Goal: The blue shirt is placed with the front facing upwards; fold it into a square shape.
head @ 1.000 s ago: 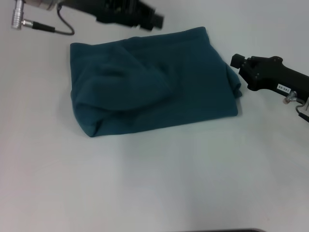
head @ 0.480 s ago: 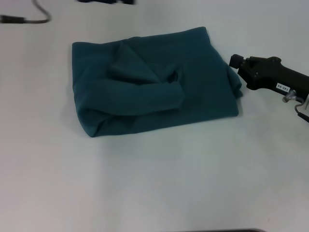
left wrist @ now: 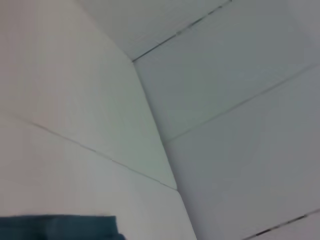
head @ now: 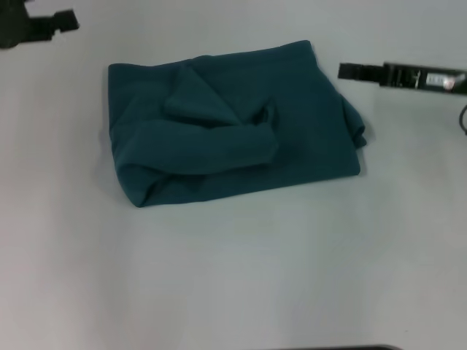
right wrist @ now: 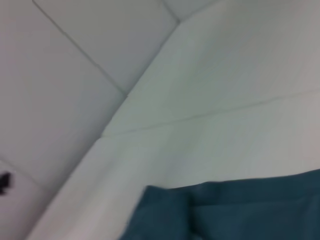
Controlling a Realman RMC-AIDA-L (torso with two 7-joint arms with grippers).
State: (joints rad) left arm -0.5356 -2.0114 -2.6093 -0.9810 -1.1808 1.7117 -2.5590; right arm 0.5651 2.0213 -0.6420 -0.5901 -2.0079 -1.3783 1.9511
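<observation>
The left gripper is wide open, the right nearly closed; both stand clear of the cloth.
Folded into a rough rectangle, the blue shirt (head: 233, 142) lies on the white table (head: 233, 277), left gripper (head: 62, 20) far off its corner, right gripper (head: 350, 71) just beside its edge.

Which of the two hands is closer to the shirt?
The right hand, just off the blue shirt at its far right corner. The left hand sits farther off, toward the far left.
</observation>
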